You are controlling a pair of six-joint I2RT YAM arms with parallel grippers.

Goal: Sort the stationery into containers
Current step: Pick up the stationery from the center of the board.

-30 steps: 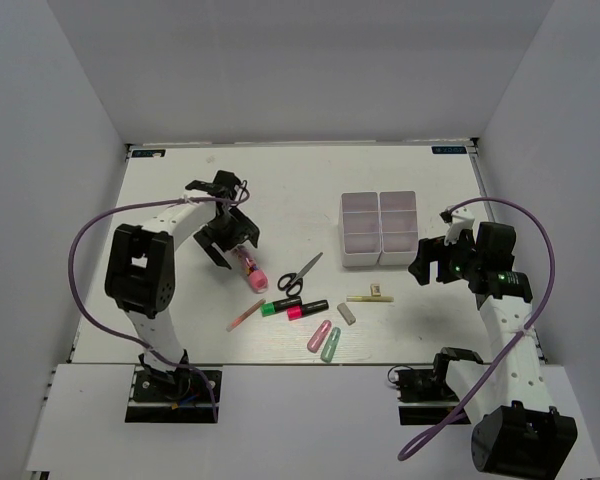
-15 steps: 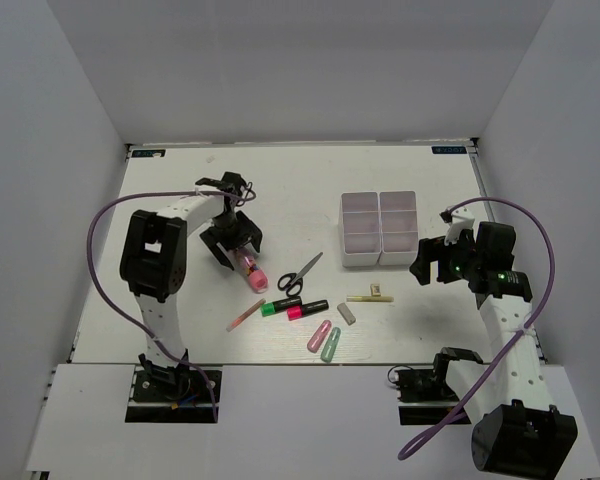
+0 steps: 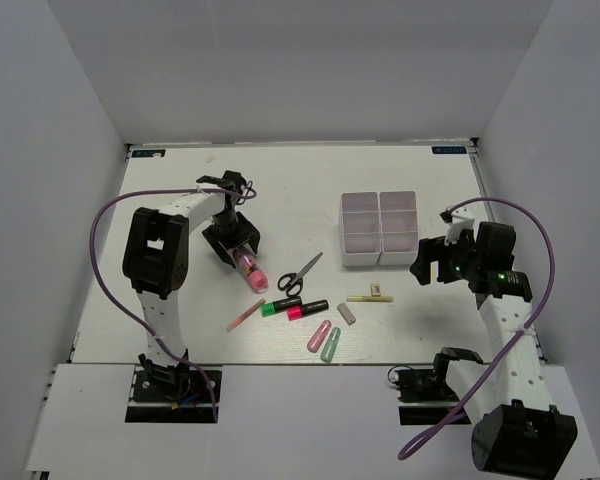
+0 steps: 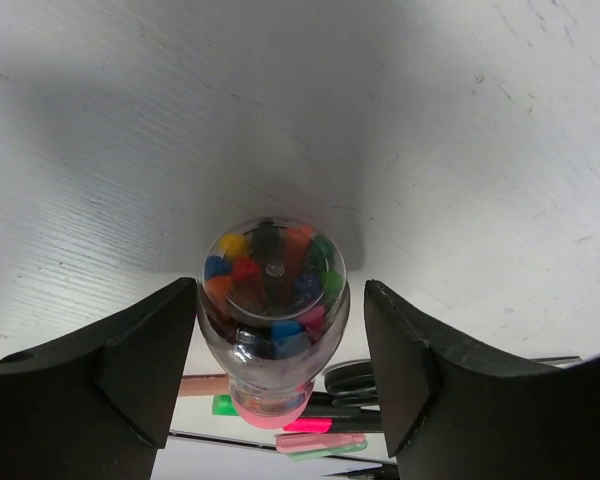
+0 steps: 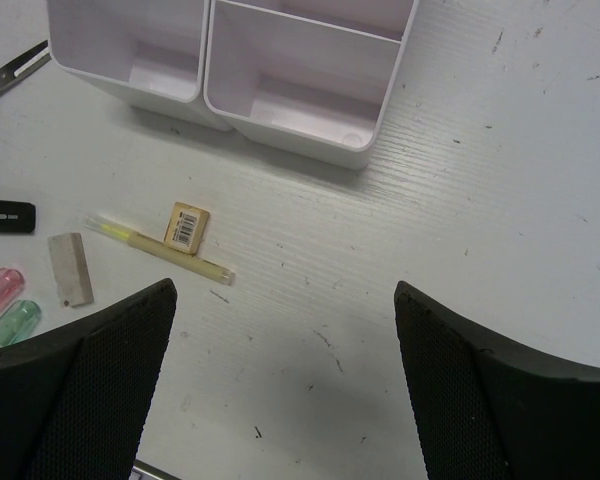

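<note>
A clear little bottle [image 3: 248, 265] with coloured bits inside and a pink cap lies on the table, left of centre. My left gripper [image 3: 236, 244] straddles it, jaws open: the left finger [image 4: 150, 350] is against the bottle [image 4: 272, 300], the right finger [image 4: 410, 360] stands a little off it. Scissors [image 3: 300, 273], two black highlighters [image 3: 295, 307], a pink pen [image 3: 245, 315], pink and green capsule erasers [image 3: 325, 340], a grey eraser [image 3: 346, 314], a pale yellow pen and a small barcoded eraser lie loose. The containers [image 3: 380, 228] stand right of centre. My right gripper [image 3: 430, 262] hovers open and holds nothing.
White walls close in the table on three sides. In the right wrist view the containers [image 5: 280, 100] show bare compartments, with the yellow pen, barcoded eraser and grey eraser [image 5: 70, 268] just in front of them. Purple cables loop from both arms.
My left gripper has settled over the bottle, and its jaws have narrowed toward it. The right arm has not moved.
</note>
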